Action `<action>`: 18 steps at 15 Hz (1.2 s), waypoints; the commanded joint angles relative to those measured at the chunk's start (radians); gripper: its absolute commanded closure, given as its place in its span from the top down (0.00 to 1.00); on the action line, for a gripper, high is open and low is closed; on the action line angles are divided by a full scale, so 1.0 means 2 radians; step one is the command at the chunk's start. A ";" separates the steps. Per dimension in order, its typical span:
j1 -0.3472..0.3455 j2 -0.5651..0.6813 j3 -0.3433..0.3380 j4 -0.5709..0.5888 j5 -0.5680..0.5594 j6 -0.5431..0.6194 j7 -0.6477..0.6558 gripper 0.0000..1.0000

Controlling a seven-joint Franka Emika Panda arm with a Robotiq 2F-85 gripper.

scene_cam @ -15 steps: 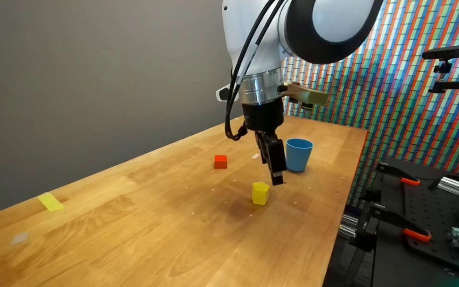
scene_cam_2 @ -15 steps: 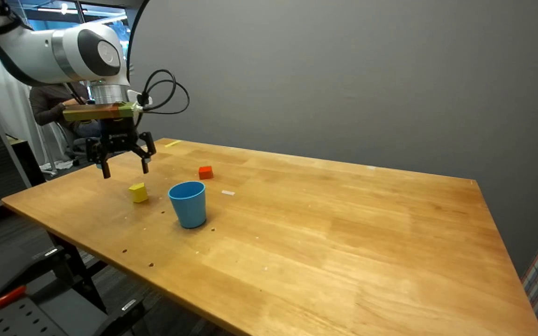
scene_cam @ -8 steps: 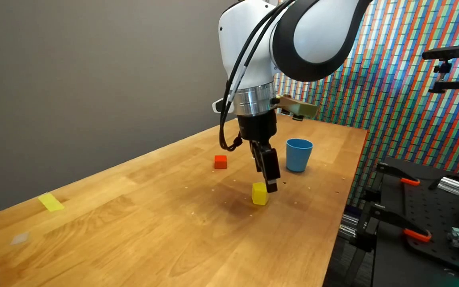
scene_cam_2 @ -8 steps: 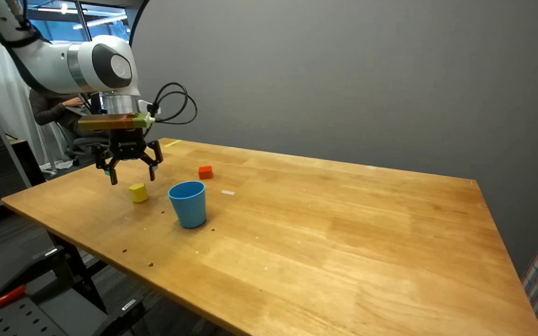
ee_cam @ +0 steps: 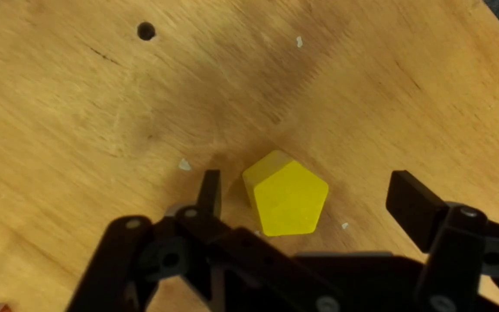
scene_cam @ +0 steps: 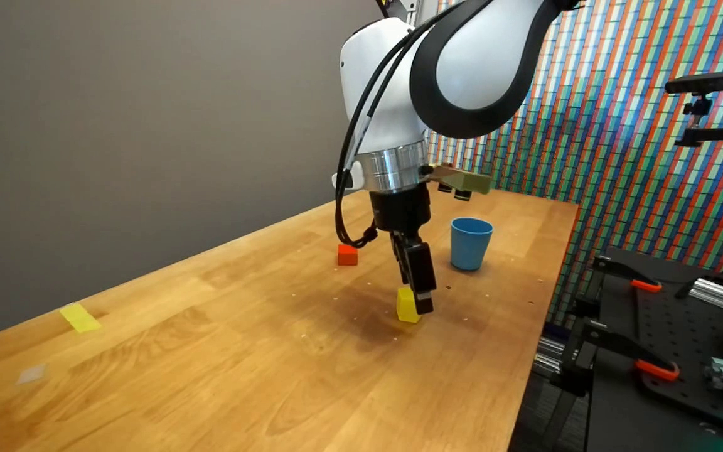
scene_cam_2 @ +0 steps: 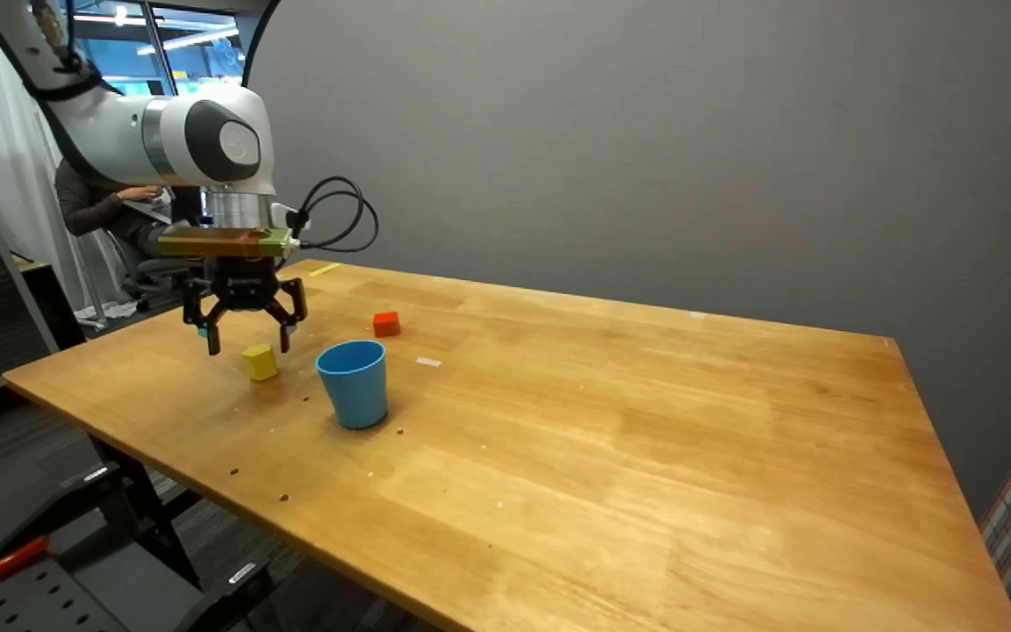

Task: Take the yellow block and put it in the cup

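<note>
"Wrist view has your yellow pentagonal block (ee_cam: 292,201) standing on the table (ee_cam: 80,108), five-sided face up, with a gap showing between it and the jaw on either side."

"So you hold nothing yet. The gripper (scene_cam_2: 248,346) is spread wide, and in an exterior view its tips hang to either side of the block, seemingly short of the table. Call your step the approach, just ahead of the grasp."

"Are you centred?"

"Nearly. The block sits closer to the jaw on the left of the wrist view, so a slight shift that way should even your gaps. Next you need to go straight down until the tips flank the block's sides, and only then squeeze."

"Expect some twist as you do: with five sides, one flat face probably ends up opposed by a corner."

"And with it held, you have a short trip. Your blue cup (scene_cam_2: 354,391) stands upright near the block in both exterior views, mouth upward."

"Lift above its rim before you cross, then release over the mouth. The red block (scene_cam_2: 387,325) lies apart from both; you can leave it alone."
</note>
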 commanded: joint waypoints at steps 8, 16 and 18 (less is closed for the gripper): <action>-0.008 0.021 0.005 0.008 0.001 0.019 -0.013 0.22; -0.016 -0.101 -0.069 -0.017 -0.056 0.030 0.078 0.23; -0.025 -0.135 -0.090 -0.029 -0.070 0.022 0.110 0.23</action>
